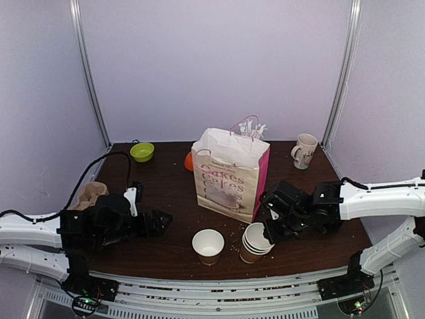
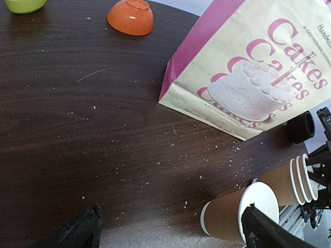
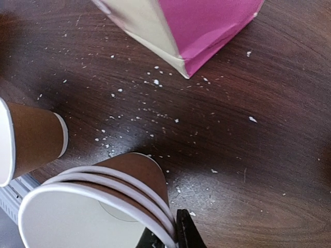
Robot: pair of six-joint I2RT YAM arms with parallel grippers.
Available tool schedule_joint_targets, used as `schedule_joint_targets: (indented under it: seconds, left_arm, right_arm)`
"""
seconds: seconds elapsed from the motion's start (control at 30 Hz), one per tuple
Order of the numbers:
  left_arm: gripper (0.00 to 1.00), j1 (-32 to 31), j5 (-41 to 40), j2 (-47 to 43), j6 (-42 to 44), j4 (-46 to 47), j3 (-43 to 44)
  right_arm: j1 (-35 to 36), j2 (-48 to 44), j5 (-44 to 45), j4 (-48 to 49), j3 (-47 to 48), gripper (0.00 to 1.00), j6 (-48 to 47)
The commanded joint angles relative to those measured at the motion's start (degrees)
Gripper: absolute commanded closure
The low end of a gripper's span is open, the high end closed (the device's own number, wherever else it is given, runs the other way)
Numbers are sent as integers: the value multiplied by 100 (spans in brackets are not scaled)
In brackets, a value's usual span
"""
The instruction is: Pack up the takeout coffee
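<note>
At the near-left of the tabletop (image 1: 166,186), the left gripper (image 1: 163,222) is held low, its fingers spread wide with nothing between them. Toward the middle of the near edge, a single kraft-paper cup (image 1: 208,244) is seen upright and unlidded, touching nothing. Just to its right stands a stack of kraft-paper cups (image 1: 255,240), three nested, in front of the near right corner of the printed cake bag (image 1: 229,178). The stack's top rim is pinched by the right gripper (image 1: 269,232), one finger inside the cup and one outside. No lidded cup can be made out. The step in hand is judged to be the lifting and moving of the whole stack. It would be done well if the rim were gripped lightly enough not to be crushed and the lift were made straight up. The lower cups should be watched in case they are left behind.
</note>
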Motion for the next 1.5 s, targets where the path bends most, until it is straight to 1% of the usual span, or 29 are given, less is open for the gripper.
schedule_joint_targets:
  seconds: [0.0,0.07,0.13,0.23,0.33,0.37,0.47,0.53,0.6,0.7,0.8,1.0,1.1,1.13,1.2,1.3,1.37,1.47]
  left_arm:
    - [2,-6,-17,-47,20,341,-74]
    - [2,-8,-16,-38,45,390,-83]
    - [2,-6,-9,-9,77,432,-83]
    - [2,-6,13,23,120,489,-84]
    - [2,-5,35,58,169,544,-97]
    - [2,-5,48,75,190,566,-100]
    - [2,3,115,137,283,661,-92]
    - [2,10,157,184,366,731,-73]
    - [2,19,173,257,479,746,18]
    - [2,21,158,373,632,666,213]
    - [2,29,148,411,737,692,241]
    - [2,36,166,517,776,730,211]
    - [2,38,185,619,805,735,246]
    - [2,38,193,656,818,722,263]
    - [2,38,208,722,843,707,314]
    - [2,38,224,739,885,706,367]
    - [2,38,222,720,911,702,380]
    - [2,38,172,641,938,665,381]
  right_arm:
    - [-201,-321,565,-625,308,93,19]
    - [-475,-412,861,-979,473,93,-29]
    - [-902,-545,1083,-1235,567,93,-166]
    - [-1762,-706,1211,-1266,668,93,-490]
    - [-2665,-698,1115,-1014,811,92,-848]
    - [-3058,-638,1020,-855,822,92,-947]
    - [-3855,-280,727,-400,967,92,-1188]
    - [-4270,192,619,-218,1207,92,-1299]
    - [-4543,600,429,-94,1480,92,-1378]
    - [-4809,1246,136,-165,2011,91,-1524]
    - [-4951,1779,71,-396,2432,90,-1689]
    - [-5146,2342,-188,-621,2868,87,-1904]
    - [-5176,2537,-196,-804,3041,83,-1997]
    - [-5180,2552,-204,-818,3058,80,-2004]
    - [-5181,2487,-216,-840,3073,70,-2018]
    - [-5167,2267,-203,-913,3071,50,-2023]
    - [-5109,1980,-52,-1017,3042,43,-2015]
    - [-4801,1398,429,-1318,3006,36,-2045]
